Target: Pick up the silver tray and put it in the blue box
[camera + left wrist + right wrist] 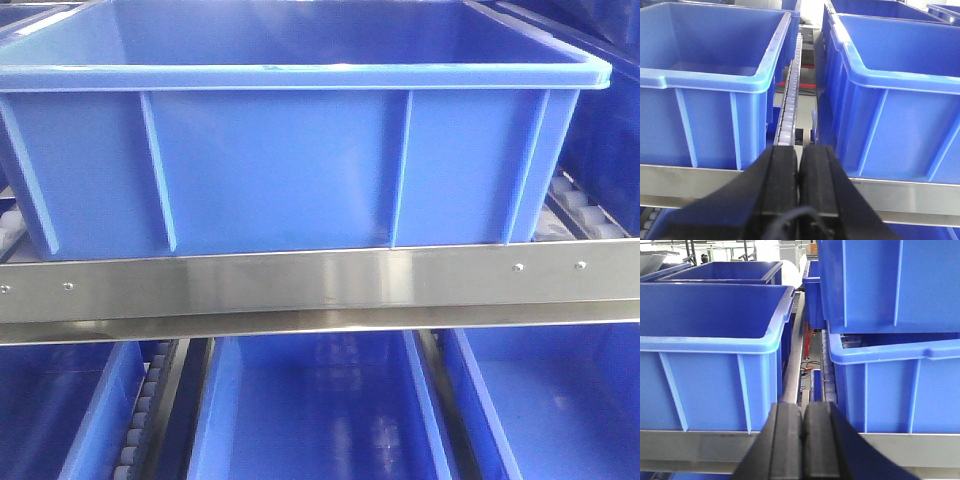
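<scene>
The blue box [300, 150], ribbed and thick-rimmed, sits on a roller shelf behind a steel rail [320, 285], filling the front view, with narrower blue bins [310, 410] on the level below. The silver tray shows in none of the views. The left gripper [799, 160] and the right gripper [802, 415] each have their black fingers pressed together on nothing, pointing at the gap between neighbouring blue crates.

The blue box [300, 150] is bright blue, with paler vertical ribs and a pale rim. The steel rail [320, 285] under it is shiny silver-grey. Lower bins [310, 420] are deeper blue. Both claws [799, 165] [802, 420] are matte black.
</scene>
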`<state>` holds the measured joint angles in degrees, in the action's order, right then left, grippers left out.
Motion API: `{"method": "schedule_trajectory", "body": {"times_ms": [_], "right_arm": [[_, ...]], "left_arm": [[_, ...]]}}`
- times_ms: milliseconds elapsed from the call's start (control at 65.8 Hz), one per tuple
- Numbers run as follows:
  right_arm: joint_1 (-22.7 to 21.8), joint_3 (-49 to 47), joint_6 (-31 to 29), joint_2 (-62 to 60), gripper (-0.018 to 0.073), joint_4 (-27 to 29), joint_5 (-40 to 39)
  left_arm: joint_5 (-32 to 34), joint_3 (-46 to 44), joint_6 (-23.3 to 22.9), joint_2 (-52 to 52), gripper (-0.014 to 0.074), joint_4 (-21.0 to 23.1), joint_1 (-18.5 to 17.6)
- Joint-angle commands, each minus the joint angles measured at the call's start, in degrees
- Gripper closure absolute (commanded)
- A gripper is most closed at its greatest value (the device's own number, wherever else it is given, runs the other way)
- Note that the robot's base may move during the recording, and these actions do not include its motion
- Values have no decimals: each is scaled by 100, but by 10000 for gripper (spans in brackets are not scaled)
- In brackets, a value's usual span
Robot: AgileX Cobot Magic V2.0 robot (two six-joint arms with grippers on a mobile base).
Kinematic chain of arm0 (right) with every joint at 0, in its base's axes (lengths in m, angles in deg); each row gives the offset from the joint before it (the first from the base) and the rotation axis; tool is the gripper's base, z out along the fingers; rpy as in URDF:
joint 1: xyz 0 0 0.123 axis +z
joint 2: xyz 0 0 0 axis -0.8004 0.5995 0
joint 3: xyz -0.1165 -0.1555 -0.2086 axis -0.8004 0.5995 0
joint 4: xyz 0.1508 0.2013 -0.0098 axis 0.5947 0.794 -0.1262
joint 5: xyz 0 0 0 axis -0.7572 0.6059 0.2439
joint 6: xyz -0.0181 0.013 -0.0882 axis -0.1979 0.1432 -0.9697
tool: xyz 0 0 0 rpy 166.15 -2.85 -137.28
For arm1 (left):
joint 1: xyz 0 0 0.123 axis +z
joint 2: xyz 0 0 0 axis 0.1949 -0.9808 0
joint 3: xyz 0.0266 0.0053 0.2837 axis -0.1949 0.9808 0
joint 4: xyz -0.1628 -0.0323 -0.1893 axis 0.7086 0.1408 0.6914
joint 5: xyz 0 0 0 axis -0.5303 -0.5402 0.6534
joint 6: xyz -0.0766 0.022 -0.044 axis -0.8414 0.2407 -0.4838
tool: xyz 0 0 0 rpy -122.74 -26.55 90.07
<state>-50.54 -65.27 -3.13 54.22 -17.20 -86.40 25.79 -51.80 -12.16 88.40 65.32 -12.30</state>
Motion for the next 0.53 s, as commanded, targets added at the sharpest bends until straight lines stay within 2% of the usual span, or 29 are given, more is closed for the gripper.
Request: {"method": "schedule_trajectory", "body": {"times_ms": [0,517], "right_arm": [[-41,-120,-15,-115,503,-70,-524],[-41,-120,-15,-115,503,-70,-524]], "left_arm": [[556,101,1,81,604,50,3],[548,101,1,81,604,50,3]]}}
